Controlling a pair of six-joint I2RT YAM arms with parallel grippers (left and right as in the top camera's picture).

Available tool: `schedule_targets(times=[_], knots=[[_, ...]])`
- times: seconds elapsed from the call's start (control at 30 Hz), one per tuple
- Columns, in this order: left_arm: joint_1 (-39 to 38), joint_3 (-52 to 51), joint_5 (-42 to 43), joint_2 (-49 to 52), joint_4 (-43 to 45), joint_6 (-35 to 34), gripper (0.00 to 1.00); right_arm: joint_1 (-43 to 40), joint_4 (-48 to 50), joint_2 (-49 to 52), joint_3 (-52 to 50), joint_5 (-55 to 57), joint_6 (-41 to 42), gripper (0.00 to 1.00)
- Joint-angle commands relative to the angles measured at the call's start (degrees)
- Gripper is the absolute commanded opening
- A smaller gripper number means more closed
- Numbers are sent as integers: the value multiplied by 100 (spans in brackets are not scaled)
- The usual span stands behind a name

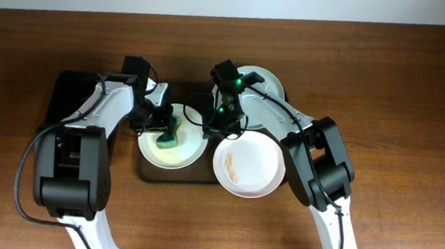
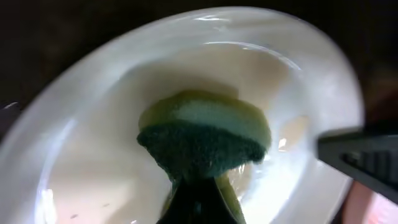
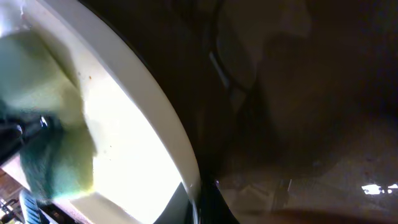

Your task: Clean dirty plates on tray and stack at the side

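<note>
Three plates in play, and my left end effector (image 1: 160, 118) is down over one of them, fingers clamped on a yellow-green sponge (image 2: 205, 134) whose dark scouring layer faces the wrist camera. The sponge's long side runs crosswise to my fingers, and it looks to be pressed into the well of the sponge plate (image 1: 182, 158) directly beneath my fingertips. That plate sits on the dark-brown tray (image 1: 176, 176). Its face is pale and wet-shiny, with a yellowish smear across part of it and a few tiny specks near the rim.

Across the plate from my left fingers, my right end effector (image 1: 221, 126) is at the opposite rim. The rim runs straight up to its fingertips, and one dark finger shows over the edge. It reads like a steadying pinch, but the view is too dark and I cannot tell whether those closed fingers have the rim between them.

I judge this as the wipe on the first plate, with nothing stacked at the side yet. The sponge's free path is across the well toward my right fingers, so the stroke has to stop short of them.

Another smeared plate (image 1: 254, 172) lies just beside my right end effector, on the side toward my base. It overlaps the tray's corner and hangs out over the counter (image 1: 398, 90), with yellowish-brown smears (image 1: 233, 168) on its face. My right arm is clearly the nearer one. The third plate (image 1: 265, 79) lies beyond my right end effector, partly hidden under that arm. A glossy black tray (image 1: 71, 94) lies out past my left arm.
</note>
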Motion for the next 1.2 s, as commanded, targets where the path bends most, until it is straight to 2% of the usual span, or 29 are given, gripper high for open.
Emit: schedule_targets(times=[0.0,0.1,0.17,0.33,0.5,0.73,1.03,1.17], knots=[[66,785,809,144,-385,319,0,85,15,105,-111,229,87,4],[350,1919,1408,144,-1073,535,0,83,20,105,-109,229,85,4],[570,2164,1445,144,-1270,538,0,79,17,90,-94,227,85,4],[1287,2164,1438,146,-1390,533,0,131,-302,-820,-57,1349,68,4],[1414,2162,1270,146,-1285,531,0,603,-905,-1679,-57,3425,87,4],[1414,2162,1027,146,-1283,531,1,1108,-1635,-1709,162,5399,352,4],[1414,2162,1025,146,-1281,531,1,1534,-1679,-1709,610,6378,367,4],[1414,2162,1027,146,-1281,531,1,2002,-1626,-1709,610,7571,374,4]])
